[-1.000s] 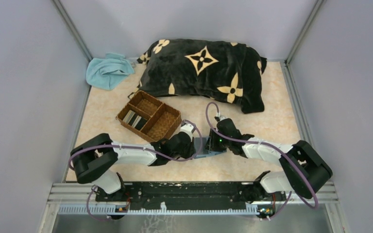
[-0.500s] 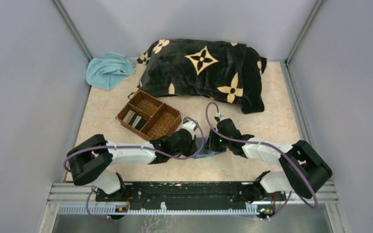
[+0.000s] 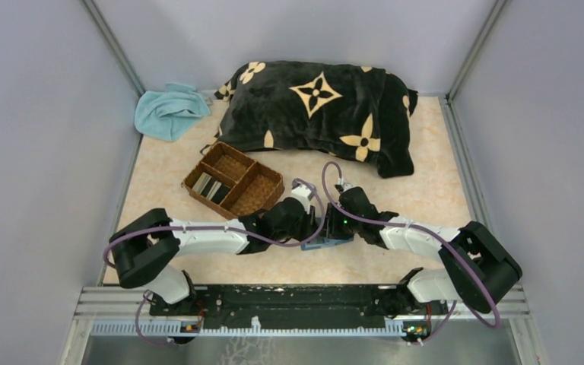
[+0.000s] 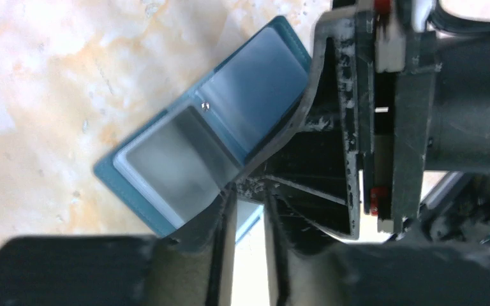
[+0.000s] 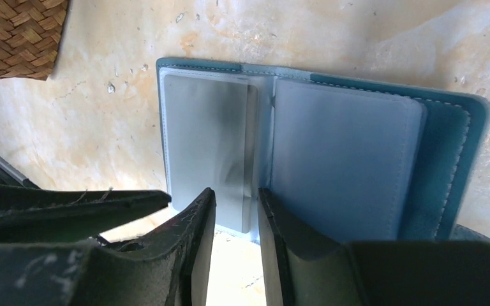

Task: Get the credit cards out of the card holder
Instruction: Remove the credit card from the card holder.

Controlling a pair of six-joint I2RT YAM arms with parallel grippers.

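Pale marbled bench (image 3: 426,152) fills the enclosure, and near its front edge the card holder (image 5: 446,146) lies spread open, inside up, between the two arms. Compared with a second ago, it sits flatter and a touch nearer the bases, showing more of its teal cover from above, while the left arm has reached further over it. The left tool (image 4: 249,217) has just begun to ease apart. Only a narrow slit shows between its fingers at the holder's edge, and I cannot tell whether they pinch anything. The right tool (image 5: 235,217) stands partly parted at the near edge by the fold; whether it grips or merely pins the holder is unclear. One grey card (image 5: 207,146) sits in the left sleeve, its edge poking past the pocket. A few credit cards (image 3: 207,185) already lie in the woven tray (image 3: 262,199). My reading is that a fresh grasp on that grey card comes next, so the job is partway through.
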